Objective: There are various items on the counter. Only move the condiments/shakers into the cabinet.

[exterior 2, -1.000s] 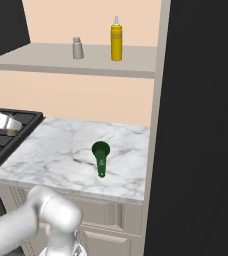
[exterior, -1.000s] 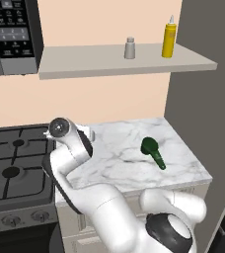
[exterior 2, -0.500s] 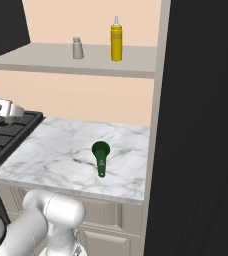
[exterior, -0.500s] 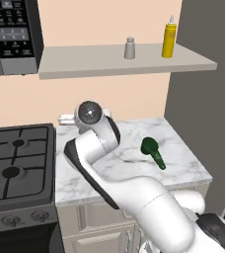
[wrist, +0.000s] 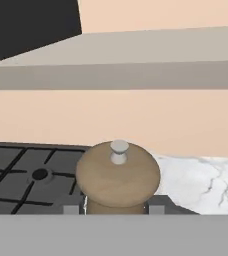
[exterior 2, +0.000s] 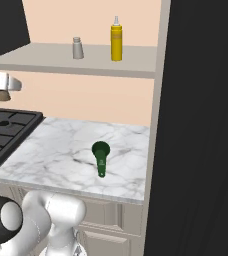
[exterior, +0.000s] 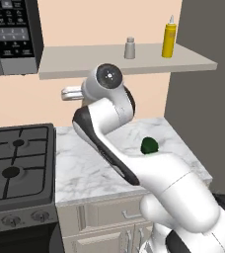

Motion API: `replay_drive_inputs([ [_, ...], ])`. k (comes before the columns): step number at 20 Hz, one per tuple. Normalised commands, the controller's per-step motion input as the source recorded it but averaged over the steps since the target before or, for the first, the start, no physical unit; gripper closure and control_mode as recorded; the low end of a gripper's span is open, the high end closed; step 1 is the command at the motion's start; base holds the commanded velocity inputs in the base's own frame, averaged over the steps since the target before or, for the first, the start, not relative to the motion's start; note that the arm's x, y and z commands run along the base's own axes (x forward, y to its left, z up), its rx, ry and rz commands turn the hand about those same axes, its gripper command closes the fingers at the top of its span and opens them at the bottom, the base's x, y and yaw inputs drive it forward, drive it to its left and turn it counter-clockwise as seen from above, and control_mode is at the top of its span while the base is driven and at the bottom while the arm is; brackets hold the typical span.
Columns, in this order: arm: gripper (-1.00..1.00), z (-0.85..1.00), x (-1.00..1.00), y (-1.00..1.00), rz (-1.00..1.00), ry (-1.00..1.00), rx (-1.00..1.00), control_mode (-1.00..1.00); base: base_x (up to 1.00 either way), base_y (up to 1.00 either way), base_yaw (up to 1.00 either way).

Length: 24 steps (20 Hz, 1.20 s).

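My gripper [wrist: 117, 208] is shut on the brown shaker [wrist: 118, 177], whose domed wooden top with a pale knob rises between the fingertips [wrist: 157, 208]. The hand [exterior: 68, 93] hangs left of the arm, below the cabinet shelf [exterior: 85, 63] and above where counter and stove meet; it is also at the left edge of the right base view as the gripper [exterior 2: 10, 84]. On the shelf [exterior 2: 41, 56] stand the grey shaker [exterior: 130, 48] [exterior 2: 77, 48] and the yellow squeeze bottle [exterior: 168, 43] [exterior 2: 116, 44]. The dark green long-handled thing [exterior 2: 101, 158] [exterior: 149, 146] lies on the counter [exterior 2: 56, 150].
A black gas stove [exterior: 16, 163] [wrist: 31, 175] adjoins the counter on the left. The black microwave [exterior: 11, 34] hangs at the shelf's left end. A dark tall wall [exterior 2: 201, 125] closes off the right side. The shelf's front edge [wrist: 116, 75] lies above the held shaker.
The arm has swung upward and the hand with the brown shaker has climbed from just above the counter to just under the shelf. The things on the shelf and counter have not moved.
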Motion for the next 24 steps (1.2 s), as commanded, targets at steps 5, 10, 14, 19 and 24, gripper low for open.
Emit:
replay_drive_inputs([
  [5,1.0,0.79,0.0,-0.25,0.06,-0.1,-0.07,-1.0,0.0,0.0,0.0],
  [10,1.0,0.64,0.0,-0.28,0.03,-0.13,-0.09,-1.0,0.0,0.0,0.0],
  [14,1.0,0.25,0.11,-0.2,0.03,-0.1,-0.12,-1.0,0.0,0.0,0.0],
  [19,1.0,0.04,0.4,-0.12,0.02,-0.04,-0.12,-1.0,0.0,0.0,0.0],
  [24,1.0,0.02,0.5,-0.19,0.01,-0.02,-0.06,-1.0,0.0,0.0,0.0],
])
